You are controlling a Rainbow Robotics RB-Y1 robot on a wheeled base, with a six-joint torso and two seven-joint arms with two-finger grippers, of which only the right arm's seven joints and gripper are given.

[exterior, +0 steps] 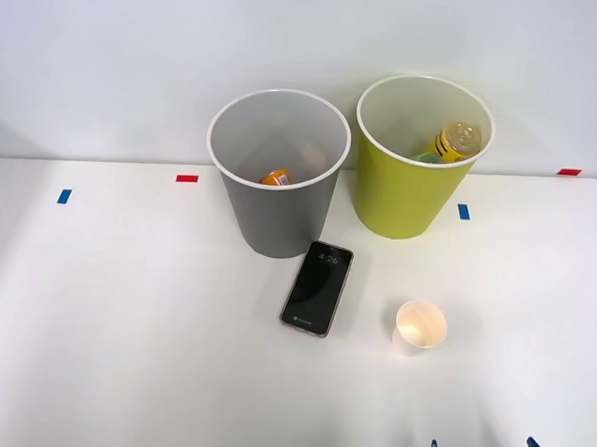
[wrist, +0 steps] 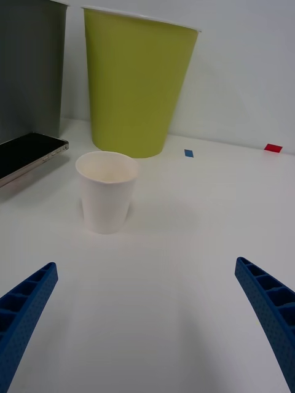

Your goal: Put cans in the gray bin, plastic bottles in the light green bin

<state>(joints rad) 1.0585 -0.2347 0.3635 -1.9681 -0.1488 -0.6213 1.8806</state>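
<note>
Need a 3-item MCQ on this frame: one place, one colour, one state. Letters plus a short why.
1. Where is the smartphone?
A. In front of the gray bin
B. Inside the light green bin
C. Under the paper cup

2. What colour is the can in the gray bin?
A. Blue
B. Orange
C. Black

3. How is the right pincer?
A. Shut on the cup
B. Shut, empty
C. Open

A: the phone lies on the table at the gray bin's base.
B: orange shows over the rim.
C: the fingers stand wide apart, holding nothing.

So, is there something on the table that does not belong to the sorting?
Yes: a black smartphone and a white paper cup stand before the bins; neither is can nor bottle. Nothing looks spilled or tipped.
</note>
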